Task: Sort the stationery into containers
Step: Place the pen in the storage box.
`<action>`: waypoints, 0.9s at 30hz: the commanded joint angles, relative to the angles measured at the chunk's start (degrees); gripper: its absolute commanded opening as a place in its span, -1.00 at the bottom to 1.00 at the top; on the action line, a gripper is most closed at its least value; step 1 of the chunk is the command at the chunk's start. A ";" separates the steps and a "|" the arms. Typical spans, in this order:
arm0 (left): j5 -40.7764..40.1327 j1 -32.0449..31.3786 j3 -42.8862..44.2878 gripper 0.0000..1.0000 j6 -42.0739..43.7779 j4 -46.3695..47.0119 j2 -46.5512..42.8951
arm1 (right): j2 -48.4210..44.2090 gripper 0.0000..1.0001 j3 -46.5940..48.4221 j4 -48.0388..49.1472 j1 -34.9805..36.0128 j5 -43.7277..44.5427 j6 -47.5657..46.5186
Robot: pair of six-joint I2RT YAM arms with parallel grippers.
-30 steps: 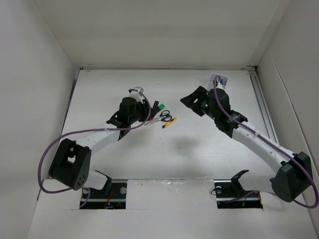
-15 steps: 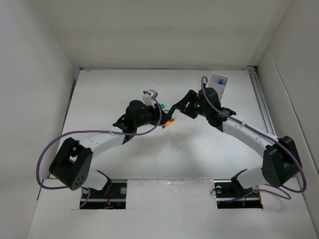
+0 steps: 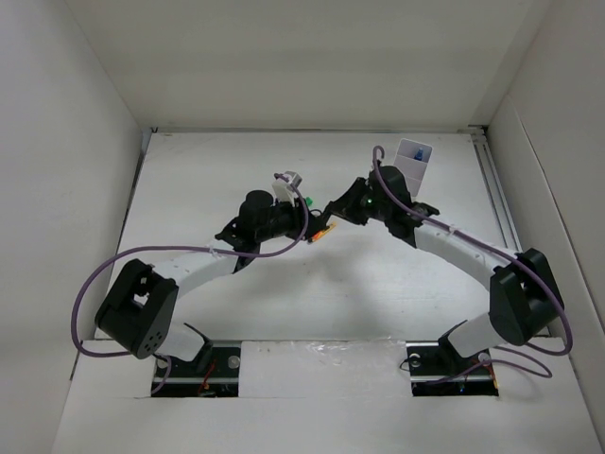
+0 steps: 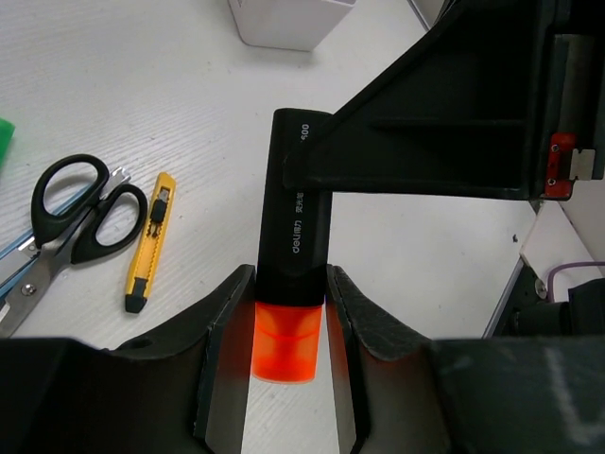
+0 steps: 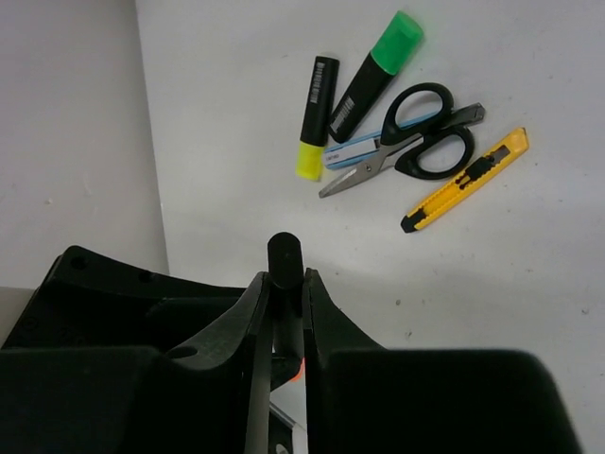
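An orange highlighter [image 4: 293,227] with a black body is held off the table by both grippers at once. My left gripper [image 4: 290,276] is shut on its orange end. My right gripper [image 5: 285,279] is shut on its black end [image 5: 285,252], and one of that gripper's fingers [image 4: 425,132] reaches in from the right. On the table lie a yellow highlighter [image 5: 315,118], a green highlighter [image 5: 376,76], black-handled scissors [image 5: 421,142] over a clear-blue pen [image 5: 352,152], and a yellow-black cutter [image 5: 465,180]. The two grippers meet mid-table [image 3: 319,214].
A white container [image 3: 414,157] with something blue in it stands at the back right, and its base shows in the left wrist view [image 4: 288,19]. White walls close in the table on the left, back and right. Purple cables loop off both arms.
My right arm moved a little left and down to the left gripper, and its jaws closed on the highlighter's black end. The left gripper kept its grip.
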 commanded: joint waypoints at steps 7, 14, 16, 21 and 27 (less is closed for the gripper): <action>-0.45 0.03 -0.25 -0.11 1.13 4.47 -1.85 | -1.40 -0.95 2.78 2.23 -0.10 3.96 1.10; -6.95 0.03 -0.25 0.25 1.13 3.33 -7.02 | -4.21 -1.00 3.31 2.23 -7.30 10.37 1.63; -9.94 0.03 -0.25 0.50 1.66 0.88 -7.56 | -5.27 -1.00 3.31 2.23 -10.89 14.30 1.63; -16.35 0.03 -1.56 0.52 1.66 -1.15 -7.56 | -7.21 -1.00 3.31 2.23 -16.97 28.28 2.24; -25.92 2.49 -2.10 0.52 1.13 -5.54 -7.56 | -4.32 -1.00 6.28 1.45 -22.26 47.01 2.76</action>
